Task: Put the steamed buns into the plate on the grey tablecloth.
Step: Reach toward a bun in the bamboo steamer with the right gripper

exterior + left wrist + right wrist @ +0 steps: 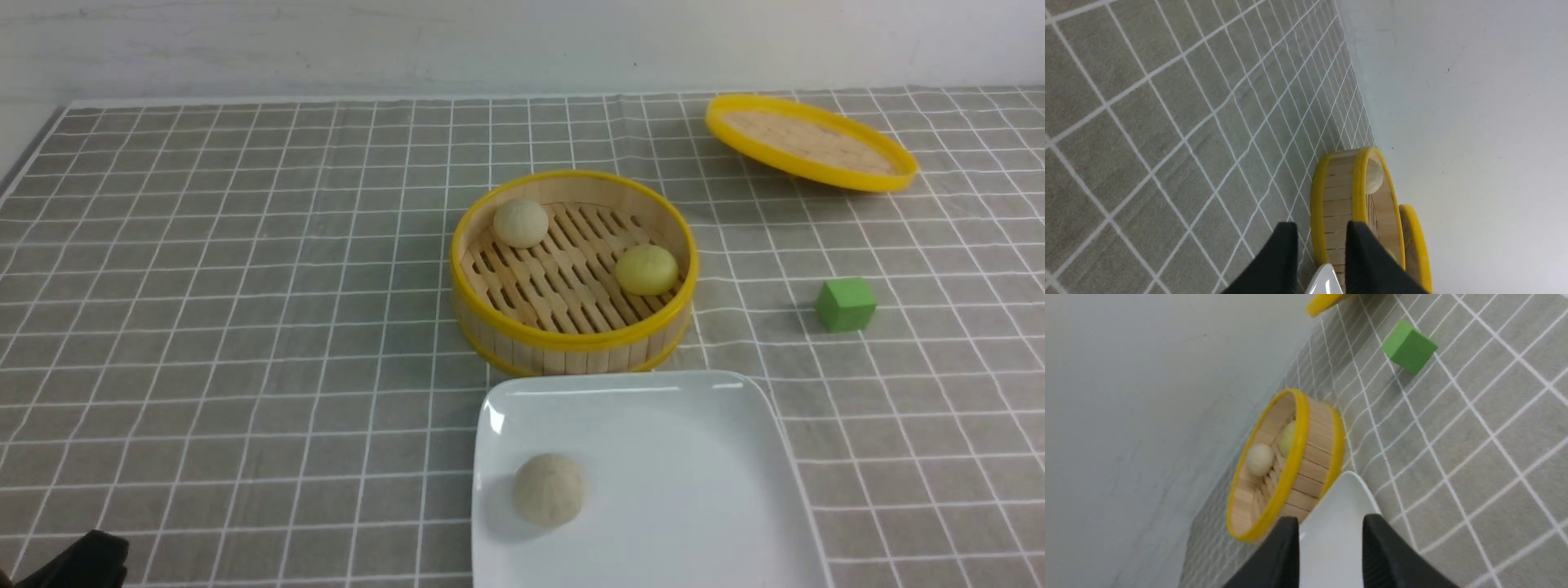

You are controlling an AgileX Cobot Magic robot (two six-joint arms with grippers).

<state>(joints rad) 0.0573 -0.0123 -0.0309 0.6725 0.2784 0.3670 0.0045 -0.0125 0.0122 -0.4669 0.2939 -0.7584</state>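
We count one of three done: a cream steamed bun [549,488] lies in the plate [702,490] at the lower middle of the front frame, on the grey tablecloth [204,327]. Left to move are the other cream bun [521,222] and the yellow bun [647,269], which sit well apart from each other inside the bamboo steamer [571,347] at the frame's centre, just above the plate. The jaws of the left gripper [1321,225] and the right gripper [1330,519] both stand apart and empty, so we judge the next pick not yet begun.
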